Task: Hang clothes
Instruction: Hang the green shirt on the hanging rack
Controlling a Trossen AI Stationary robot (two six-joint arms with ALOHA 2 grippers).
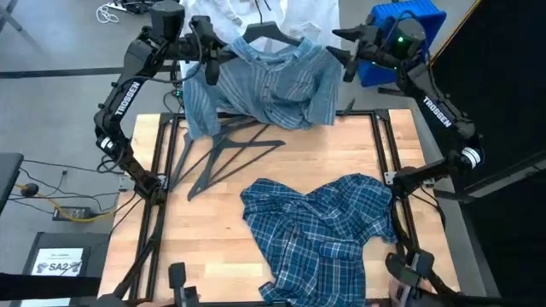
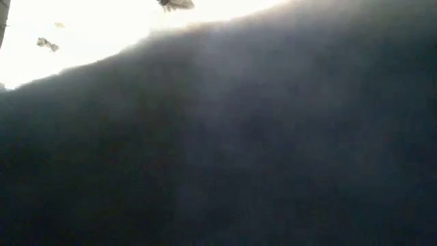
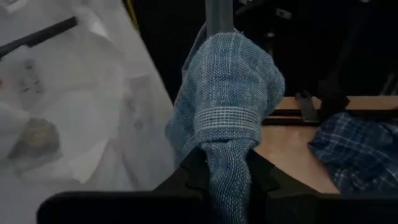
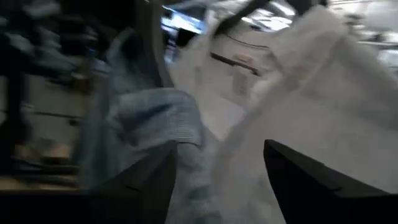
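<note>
The light blue-grey striped shirt point(image 1: 269, 81) is spread above the table's far edge, with a dark hanger point(image 1: 275, 34) at its collar. My left gripper point(image 1: 207, 61) is shut on the shirt's left side. My right gripper point(image 1: 345, 53) stands open at the shirt's right shoulder; in the right wrist view the striped cloth point(image 4: 155, 124) lies next to one finger, and I cannot tell whether it touches. The white shirt point(image 1: 256, 13) hangs beyond the far edge. The blue plaid shirt point(image 1: 317, 232) lies crumpled on the table's near right part. My left gripper pinches a bunched fold of the striped shirt point(image 3: 227, 171) between its two fingers, several layers thick, with a stitched band point(image 3: 227, 118) just past the fingertips. The cloth is lifted off the table and bulges beyond the fingers.
Two dark grey hangers point(image 1: 223, 153) lie on the wooden table point(image 1: 341, 153) at the far left, partly under the striped shirt. A blue crate point(image 1: 401, 26) stands behind the right arm. Dark cloth fills almost all of the low view point(image 2: 239, 150).
</note>
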